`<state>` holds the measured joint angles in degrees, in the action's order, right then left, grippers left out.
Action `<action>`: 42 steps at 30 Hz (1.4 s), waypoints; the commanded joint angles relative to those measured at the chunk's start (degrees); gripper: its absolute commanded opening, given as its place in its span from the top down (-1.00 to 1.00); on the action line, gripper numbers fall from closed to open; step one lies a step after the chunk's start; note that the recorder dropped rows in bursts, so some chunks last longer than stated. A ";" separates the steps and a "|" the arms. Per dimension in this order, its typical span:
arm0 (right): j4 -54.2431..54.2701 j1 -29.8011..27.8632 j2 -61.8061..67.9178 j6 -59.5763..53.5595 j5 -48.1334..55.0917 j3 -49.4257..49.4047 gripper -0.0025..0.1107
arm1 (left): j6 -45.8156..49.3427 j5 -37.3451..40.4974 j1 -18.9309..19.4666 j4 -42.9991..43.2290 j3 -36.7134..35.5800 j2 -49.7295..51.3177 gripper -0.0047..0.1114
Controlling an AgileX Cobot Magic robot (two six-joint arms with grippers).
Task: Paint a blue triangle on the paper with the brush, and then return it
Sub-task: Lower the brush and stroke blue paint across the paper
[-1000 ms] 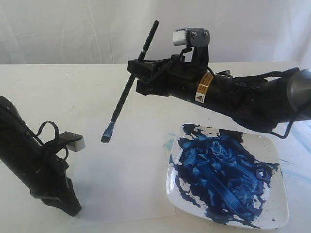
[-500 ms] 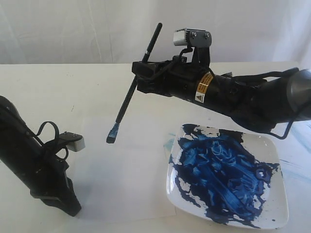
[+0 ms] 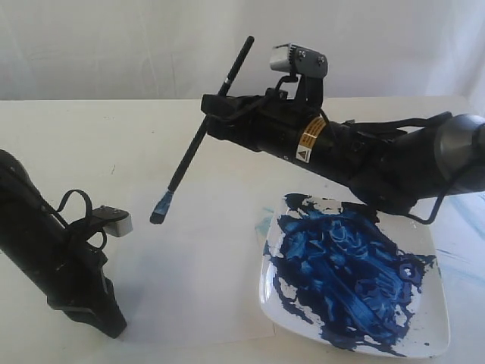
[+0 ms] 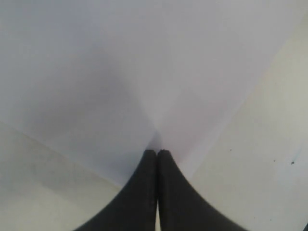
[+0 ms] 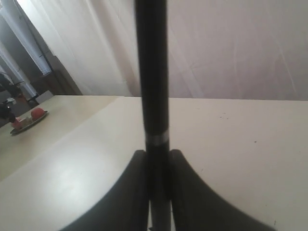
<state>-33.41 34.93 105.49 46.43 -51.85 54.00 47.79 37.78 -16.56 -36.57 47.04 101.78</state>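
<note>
My right gripper [image 3: 212, 114] is shut on the brush [image 3: 198, 133], a long black-handled paintbrush held tilted above the paper [image 3: 189, 265]. Its blue-stained tip [image 3: 160, 207] hangs just over the sheet's far left part. In the right wrist view the black handle [image 5: 151, 72] rises from between the shut fingers [image 5: 134, 173] of that gripper [image 5: 156, 156]. My left gripper [image 3: 102, 322] is shut, its tips pressed down on the paper's near left corner [image 4: 144, 86]; the left wrist view shows the gripper [image 4: 157, 153] with nothing between the jaws. No blue triangle shows on the paper.
A square white plate [image 3: 436, 334] smeared with dark-blue paint lies at the right, overlapping the paper's right edge. Pale blue smears mark the table right of the plate. A white curtain hangs behind the cream table [image 3: 76, 136]. A small dish [image 5: 26, 120] sits far off in the right wrist view.
The brush tip swung slightly right and then back left, ending a little lower and further left over the paper. The left arm has not moved.
</note>
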 commanded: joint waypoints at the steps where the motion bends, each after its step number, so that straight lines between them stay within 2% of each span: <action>1: 0.59 0.62 1.42 0.27 -0.90 0.19 0.96 | 0.35 0.87 -0.20 0.01 -0.33 0.57 0.92; 15: 0.99 0.48 1.43 -2.95 4.01 0.19 0.96 | 0.35 1.00 -0.20 0.01 -0.33 0.57 0.92; 21: 4.50 0.41 1.08 -6.45 4.54 0.19 0.96 | 0.35 1.00 -0.20 0.01 -0.33 0.57 0.92; 26: 5.41 0.41 0.34 -8.33 8.85 0.19 0.96 | 0.35 1.00 -0.20 0.01 -0.33 0.57 0.92; 36: 9.47 -0.01 0.34 -16.22 9.23 0.19 0.96 | 0.35 1.00 -0.20 0.01 -0.33 0.57 0.92; 42: 10.07 -1.53 0.34 -16.80 9.49 0.19 0.96 | 0.35 1.00 -0.20 0.01 -0.33 0.57 0.92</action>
<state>-24.06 34.46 106.28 31.77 -43.65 54.09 47.79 37.88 -16.56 -36.57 47.04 101.78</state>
